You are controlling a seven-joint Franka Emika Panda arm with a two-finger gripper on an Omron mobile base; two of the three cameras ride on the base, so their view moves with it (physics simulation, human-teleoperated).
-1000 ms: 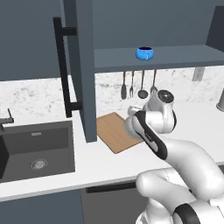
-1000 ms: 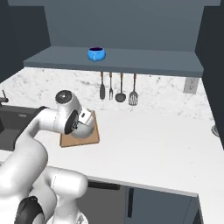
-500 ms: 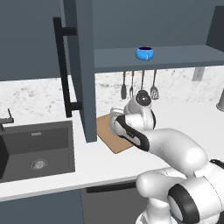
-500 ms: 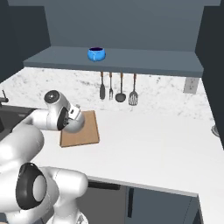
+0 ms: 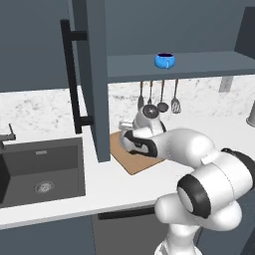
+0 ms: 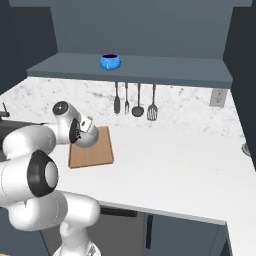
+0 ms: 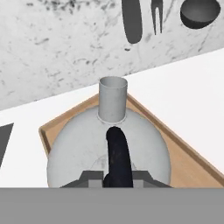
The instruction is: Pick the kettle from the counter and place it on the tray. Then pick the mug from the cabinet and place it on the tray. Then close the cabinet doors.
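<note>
Silver-grey kettle (image 7: 105, 151) sits over the light-brown wooden tray (image 7: 183, 153), its short spout pointing toward the speckled backsplash (image 7: 57, 48); hand view shows the tray's raised rim running around it on two sides. Pincer (image 7: 117, 178) is right above the dome, fingers closed in on the black arched handle (image 7: 117, 153), one at each side. Whether the kettle's base touches the board I cannot tell. From the right base view the arm reaches over the tray (image 6: 92, 150) at the left part of the white table (image 6: 170, 170), with the kettle (image 6: 86, 136) tucked under the wrist. Blue mug (image 5: 165, 61) stands on the cabinet shelf (image 5: 199, 63), above a row of hanging utensils (image 5: 162, 97). Left cabinet door (image 5: 92, 74) stands swung out, its long black bar handle (image 5: 72, 79) facing the sink (image 5: 42, 169). Grey tapered vessel (image 5: 250, 114) stands at the far right of the table.
</note>
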